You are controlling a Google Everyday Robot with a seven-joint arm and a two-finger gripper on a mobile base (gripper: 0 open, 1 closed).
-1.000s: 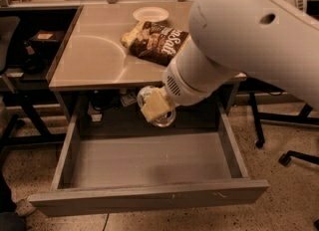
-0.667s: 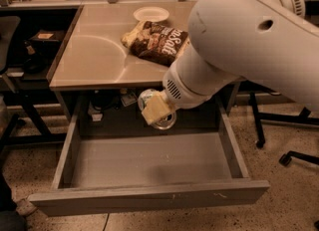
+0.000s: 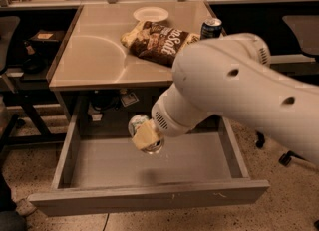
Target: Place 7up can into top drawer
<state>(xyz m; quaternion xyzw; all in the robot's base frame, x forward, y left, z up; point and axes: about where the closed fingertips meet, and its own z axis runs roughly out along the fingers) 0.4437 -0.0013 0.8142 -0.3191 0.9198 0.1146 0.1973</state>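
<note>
The top drawer is pulled out wide open under the desk, with a plain grey bottom and a flat front panel. My gripper hangs on the big white arm over the drawer's middle. It is shut on the 7up can, a pale green and silver can held tilted a little above the drawer bottom. A beige finger pad lies across the can's side. The can casts a shadow on the drawer floor below it.
On the desk top lie a brown snack bag, a white plate and a dark blue can. Office chair legs stand to the right, and a dark chair to the left.
The gripper with the can has moved down and slightly left, from just under the desk edge to lower inside the open drawer.
</note>
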